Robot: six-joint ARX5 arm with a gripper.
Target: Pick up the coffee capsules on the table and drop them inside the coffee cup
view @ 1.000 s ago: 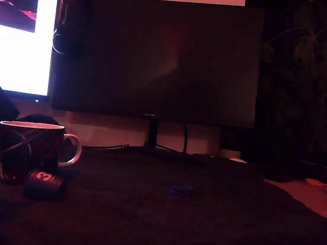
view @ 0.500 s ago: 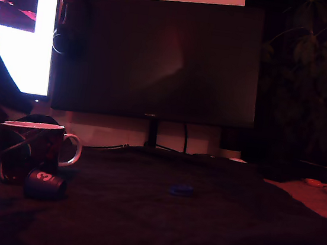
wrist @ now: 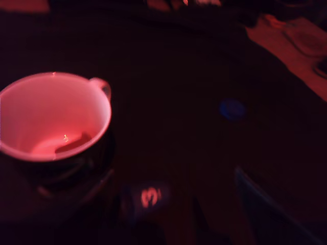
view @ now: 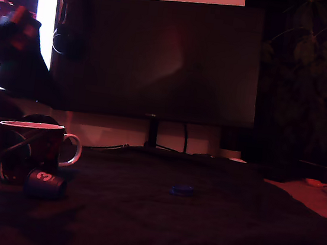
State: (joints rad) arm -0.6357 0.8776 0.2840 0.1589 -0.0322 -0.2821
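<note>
Dim reddish light covers a dark cloth-covered table (view: 211, 224) before a wide black monitor (view: 165, 57). On the cloth stands the dark ceramic mug (view: 28, 151) with crossing pale bands, a light rim and loop handle; its smooth pale inside shows in the wrist view (wrist: 51, 117). A small dark tapered capsule (view: 44, 184) marked "3" lies tipped over just beside the mug (wrist: 148, 196). A low round blue capsule (view: 181, 190) lies well apart from the mug (wrist: 232, 108), toward the exterior view's right. The gripper, perhaps the blurred dark shape above the mug (view: 17, 51), is too unclear to read its opening.

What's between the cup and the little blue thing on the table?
Nothing: only bare dark cloth lies between the coffee cup and the blue capsule, in both views. The dark capsule lies in front of the cup.
</note>
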